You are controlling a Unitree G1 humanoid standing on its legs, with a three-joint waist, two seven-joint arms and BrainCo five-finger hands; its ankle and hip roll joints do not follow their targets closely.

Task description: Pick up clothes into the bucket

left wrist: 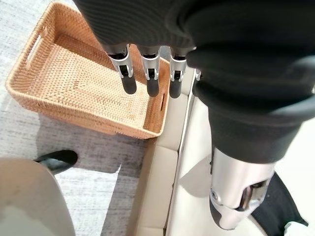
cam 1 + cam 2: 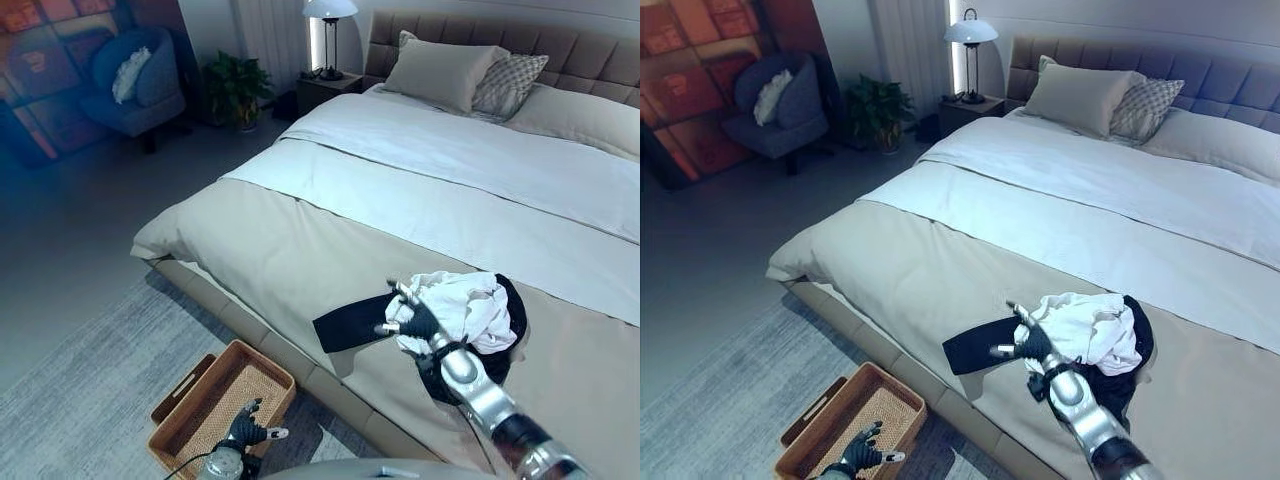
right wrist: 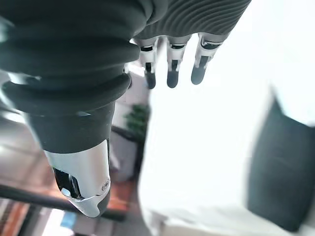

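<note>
- armchair (image 2: 135,85) with a pale cushion stands at the far left of the room, a potted plant (image 2: 235,88) next to it by the wall.
- the left hand (image 2: 245,430) hangs low over the floor beside the bed; its fingers (image 1: 147,78) are straight and a little spread, holding nothing.
- just past those fingertips lies the woven basket (image 2: 175,415) on the grey rug (image 2: 80,400), next to the foot edge of the bed; the left wrist view shows bare weave inside it.
- a nightstand (image 2: 325,88) with a lamp (image 2: 330,25) stands further back, by the headboard.
- the bed (image 2: 300,240) carries a beige cover at the near end and a white sheet further up, with pillows (image 2: 445,70) at the head.
- a dark piece of clothing (image 2: 350,325) lies flat on the beige cover, just to the left of the right hand's fingers.
- the right hand (image 2: 415,322) is over the bed at the near edge of the clothes pile; its fingers (image 3: 170,73) are stretched out and slightly apart, not curled round any cloth; whether the tips touch the fabric i cannot tell.
- the white garment (image 2: 465,308) is bunched on top of dark cloth just behind and to the right of those fingers, well apart from the basket.
</note>
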